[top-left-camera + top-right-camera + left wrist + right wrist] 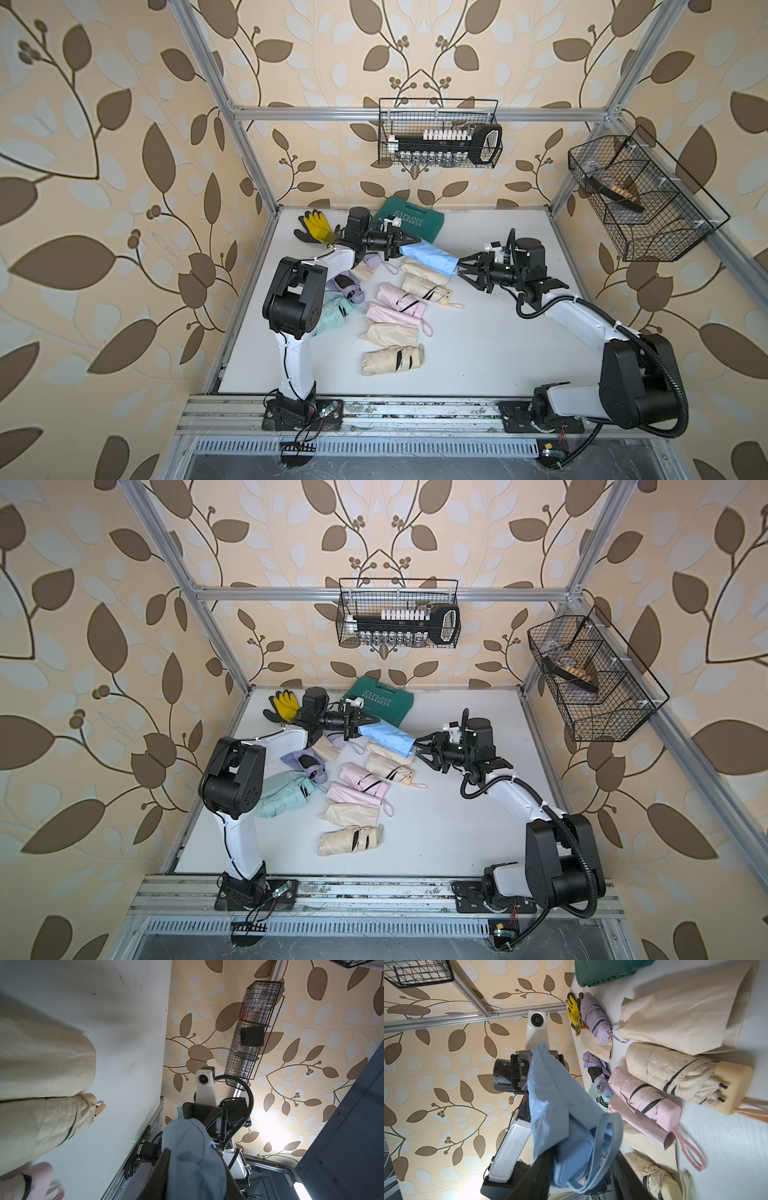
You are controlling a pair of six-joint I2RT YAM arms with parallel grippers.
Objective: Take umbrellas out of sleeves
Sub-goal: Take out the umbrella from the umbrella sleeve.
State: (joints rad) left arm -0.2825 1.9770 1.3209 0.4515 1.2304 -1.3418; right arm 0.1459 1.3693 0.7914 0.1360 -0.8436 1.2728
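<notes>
**Step in hand:** drawing the blue umbrella [572, 1162] out of the blue sleeve [430, 257]. The sleeve hangs clear of the counter [498, 340], stretched between the two arms towards the far side.

**Left end effector** [406, 246]: clamped on the sleeve's closed end. The left wrist view shows blue fabric pinched between its fingers.

**Right end effector** [461, 269]: at the sleeve's mouth. The jaws stand either side of the umbrella's handle, which protrudes there with its loop [614, 1124]. Whether the pads bear on the handle cannot be told.

**Recommendations (judgement):**
- The right grip should take the hard handle alone. If the sleeve's hem is caught with it, the sleeve will likely travel with the umbrella. The loop alone would give a slack, swinging pull.
- Pull along the sleeve's own line, arms moving apart, with the left acting as anchor.
- The left pinch should hold fabric only. If it also nips the umbrella's tip through the cloth, nothing will slide.
- Thin fabric may slip from the left fingers under load, so a steady draw suits better than a jerk.
- Keep the pair lifted clear of the pink umbrella [401, 301] and the others lying below.
</notes>
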